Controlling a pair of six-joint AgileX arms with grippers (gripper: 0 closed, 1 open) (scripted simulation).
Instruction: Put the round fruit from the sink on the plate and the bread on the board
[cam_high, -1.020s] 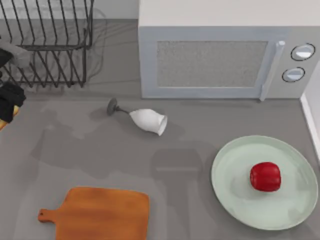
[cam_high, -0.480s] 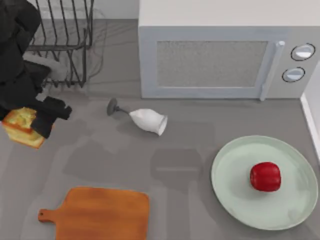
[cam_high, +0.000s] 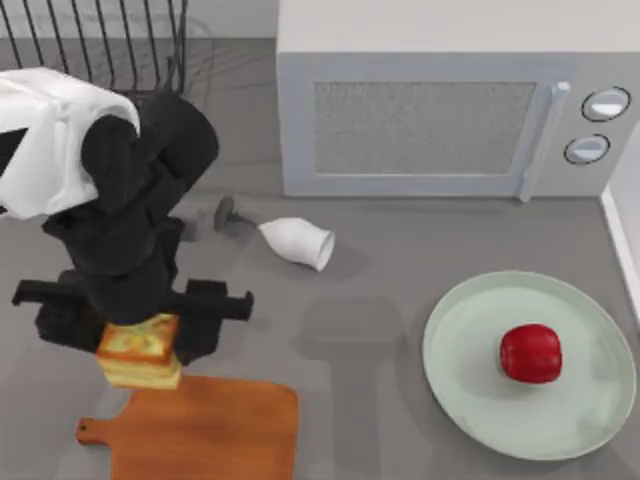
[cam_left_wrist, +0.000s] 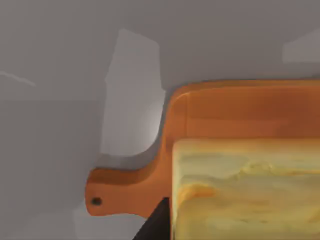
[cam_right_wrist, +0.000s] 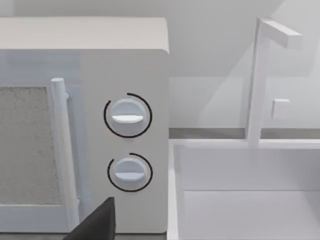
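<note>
The left arm (cam_high: 120, 200) hides part of the dish rack (cam_high: 100, 40), while the bread (cam_left_wrist: 245, 190) covers part of the board (cam_left_wrist: 220, 125) and runs past the picture's edge.

The left claw (cam_high: 140, 325) (clamped on the bread (cam_high: 139, 350)) has swung from the left edge to the board (cam_high: 210, 430).

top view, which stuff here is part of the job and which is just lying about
Job: bread held by the left end effector, board, round fruit, plate.
Lying about: tipped wine glass, microwave, dish rack.
</note>
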